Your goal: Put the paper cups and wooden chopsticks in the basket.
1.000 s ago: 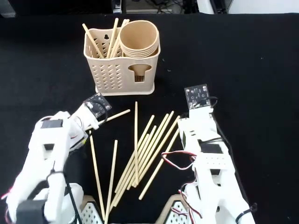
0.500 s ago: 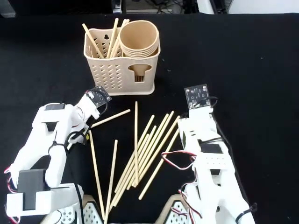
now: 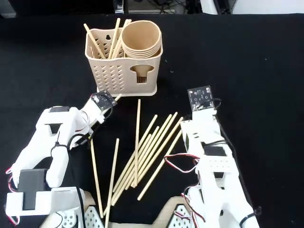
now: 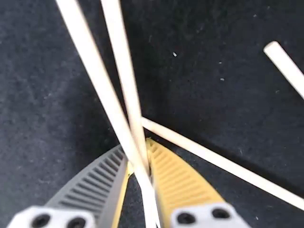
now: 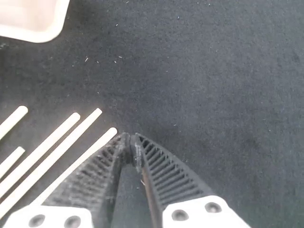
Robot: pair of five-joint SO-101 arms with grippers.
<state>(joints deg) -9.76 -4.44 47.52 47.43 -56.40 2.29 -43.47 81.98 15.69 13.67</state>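
Pinching chopstick (image 4: 103, 90), left hand (image 4: 137, 164) (four in basket (image 3: 121, 76)).

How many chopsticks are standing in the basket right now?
4 chopsticks: one leans at the left end of the basket in the high view, and three stand bunched beside the stacked paper cups. Others may be hidden behind the cups.

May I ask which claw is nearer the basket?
Neither clearly. The left claw is well short of the basket; the right claw lies about as far off to its side.
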